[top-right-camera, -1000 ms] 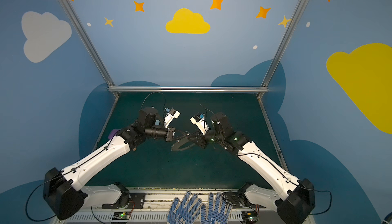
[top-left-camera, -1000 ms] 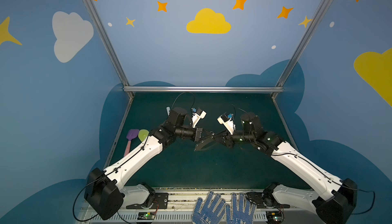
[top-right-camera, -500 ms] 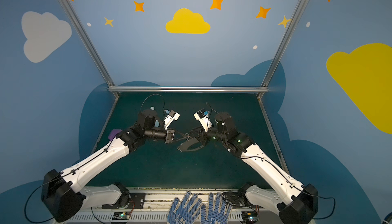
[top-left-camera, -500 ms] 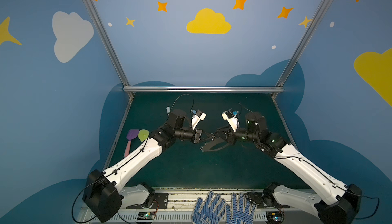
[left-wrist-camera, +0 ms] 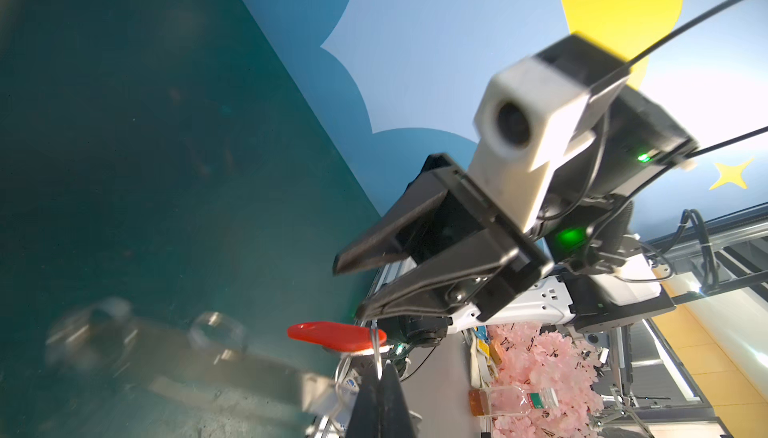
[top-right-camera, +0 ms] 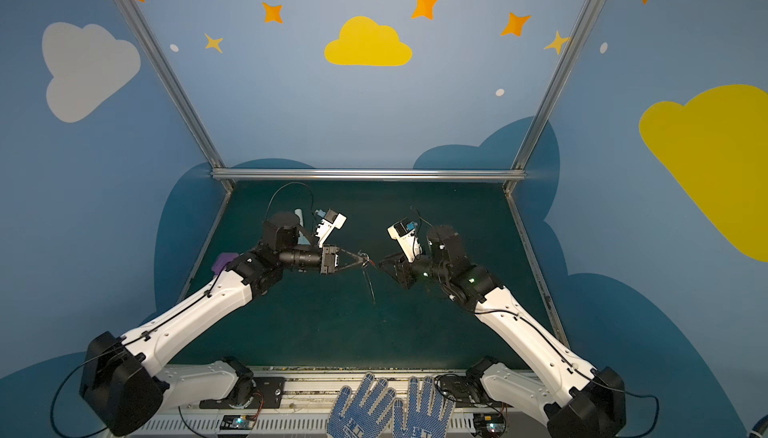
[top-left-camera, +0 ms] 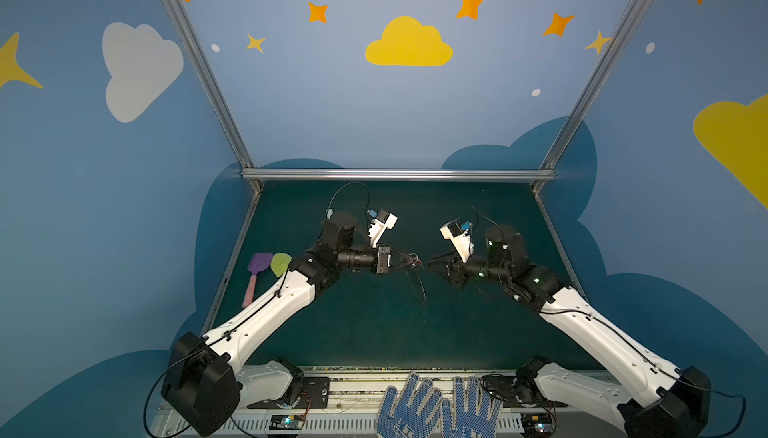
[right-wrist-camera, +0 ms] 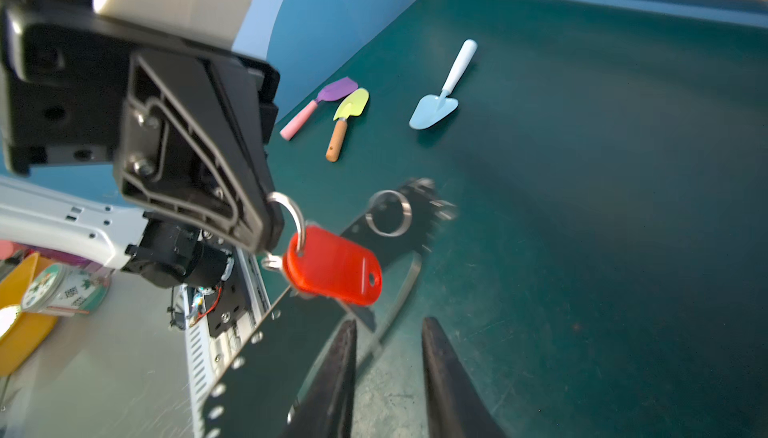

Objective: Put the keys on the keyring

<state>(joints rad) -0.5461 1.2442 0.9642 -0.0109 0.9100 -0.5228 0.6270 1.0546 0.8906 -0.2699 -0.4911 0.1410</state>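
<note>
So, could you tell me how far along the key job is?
Looks done: the red key hangs on a wire ring. In hand: the shut left gripper pinches that ring, with the grey plate apparently dangling below; the right gripper is open and empty. Left: probably setting it down.

Motion blur smears the keyring hanging beside the left hand; near the right hand the picture's edge cuts off one end.
</note>
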